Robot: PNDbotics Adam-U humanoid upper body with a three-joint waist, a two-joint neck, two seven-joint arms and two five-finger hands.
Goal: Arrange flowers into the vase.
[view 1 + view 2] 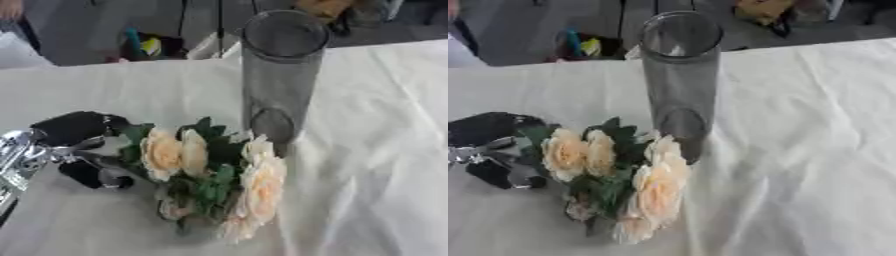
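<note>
A tall clear glass vase [280,70] stands upright on the white tablecloth, empty, a little behind the middle. In front of it lies a bunch of cream flowers [214,175] with green leaves, blooms pointing toward me and to the right. My left hand [74,145] comes in from the left edge, black with silver parts. Its fingers and thumb are wide open at the stem end of the flowers, just left of the leaves. The stems themselves are hidden by the hand and leaves. My right hand shows in neither view.
The white tablecloth [376,150] is creased on the right side. Beyond the far table edge sit coloured items [144,45] and a yellow-brown object [324,7] on the floor.
</note>
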